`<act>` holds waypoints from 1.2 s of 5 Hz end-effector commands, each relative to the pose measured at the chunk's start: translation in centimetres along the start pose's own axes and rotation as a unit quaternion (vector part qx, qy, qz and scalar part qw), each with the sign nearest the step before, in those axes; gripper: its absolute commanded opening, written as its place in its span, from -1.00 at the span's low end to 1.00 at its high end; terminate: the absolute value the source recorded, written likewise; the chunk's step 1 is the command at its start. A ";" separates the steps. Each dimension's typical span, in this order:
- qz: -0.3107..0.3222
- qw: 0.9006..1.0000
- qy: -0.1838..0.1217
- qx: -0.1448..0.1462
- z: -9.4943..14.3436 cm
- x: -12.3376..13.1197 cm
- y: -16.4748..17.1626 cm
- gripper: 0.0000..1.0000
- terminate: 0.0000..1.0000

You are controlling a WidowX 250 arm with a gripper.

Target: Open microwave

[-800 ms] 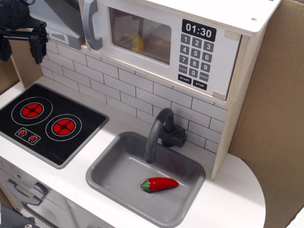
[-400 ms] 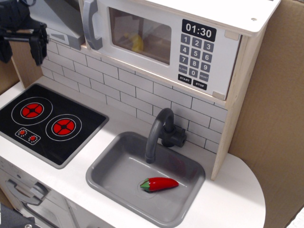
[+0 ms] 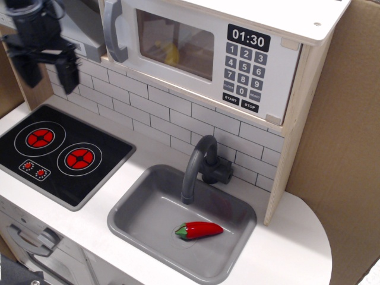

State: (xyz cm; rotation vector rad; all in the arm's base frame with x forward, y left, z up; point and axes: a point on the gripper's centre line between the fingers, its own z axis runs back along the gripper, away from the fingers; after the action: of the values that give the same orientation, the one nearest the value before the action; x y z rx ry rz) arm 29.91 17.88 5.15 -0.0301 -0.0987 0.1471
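The white toy microwave (image 3: 208, 53) sits high on the wooden shelf, its clear window door closed. Its grey vertical bar handle (image 3: 114, 31) is at the door's left edge, and the black keypad and the clock reading 01:30 are at the right. A yellow thing shows dimly behind the window. My black gripper (image 3: 48, 72) hangs at the upper left, above the stove and left of the handle, apart from it. Its two fingers (image 3: 68, 74) point down with a gap between them, open and empty.
A grey slanted range hood (image 3: 77, 24) is behind the gripper. A black stove top (image 3: 59, 151) with two red burners lies below. A grey sink (image 3: 142, 217) with a curved faucet (image 3: 199, 166) holds a red chili pepper (image 3: 200, 230). Cardboard walls stand at right and left.
The gripper has moved right and slightly down, toward the microwave handle, and has turned a little. The microwave door stays closed.
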 end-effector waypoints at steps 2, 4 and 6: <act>-0.075 0.987 -0.140 -0.007 4.6 5.4 -2.8 1.00 -1.00; -0.086 0.982 -0.171 0.004 4.5 6.9 -3.3 1.00 -1.00; -0.091 0.975 -0.203 0.011 4.2 8.1 -4.0 -1.00 -1.00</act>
State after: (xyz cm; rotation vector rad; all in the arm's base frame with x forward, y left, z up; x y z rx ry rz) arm 37.82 15.10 7.91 0.0006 -0.4511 -0.0144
